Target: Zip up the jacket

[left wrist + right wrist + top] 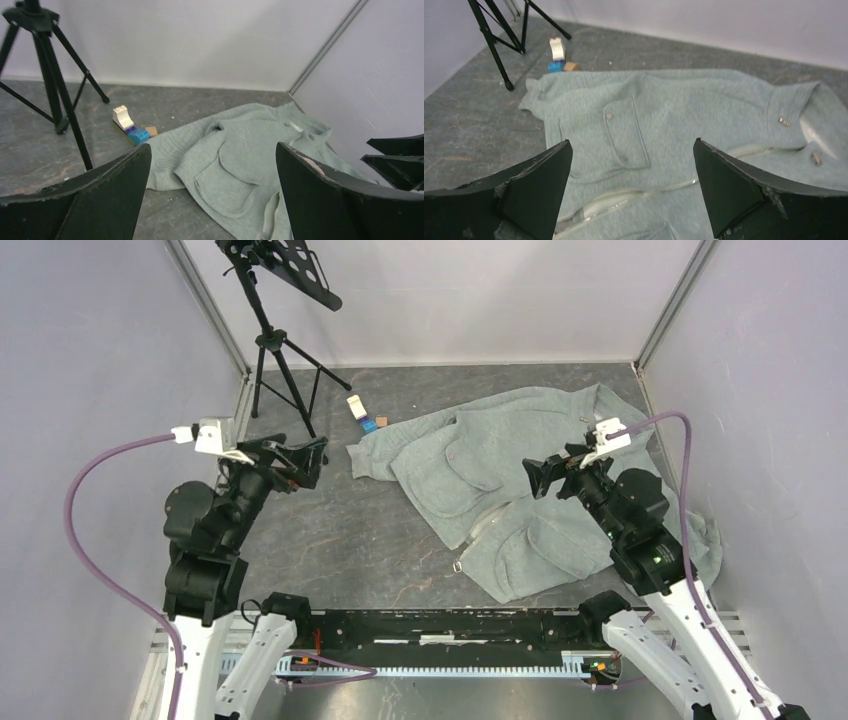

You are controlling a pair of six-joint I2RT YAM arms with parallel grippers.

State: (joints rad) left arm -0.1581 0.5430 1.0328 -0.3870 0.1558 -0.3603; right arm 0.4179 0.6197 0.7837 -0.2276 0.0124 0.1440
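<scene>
The dark grey bench (330, 540) fills the walled cell. The jacket (470, 470), grey-green fleece, lies crumpled across the bench's right half. It reaches from a cuff near the middle far side over to the right wall, and its near hem comes close to the arm bases. Its rounded pockets (626, 132) face up, and the pale zipper (624, 197) runs between the two front panels, which gape a little along it.

A black tripod stand (280, 350) is in the far left corner, one foot close to the jacket's cuff.

The left claw (312, 462) hangs over bare bench on the left, its fingers wide apart and holding nothing. The right claw (535, 478) hovers above the jacket's middle, also spread wide and empty.

Small toy blocks (360, 410), white and blue, lie just beside the far cuff. Small metal snaps (784, 121) show on the collar at the right.
</scene>
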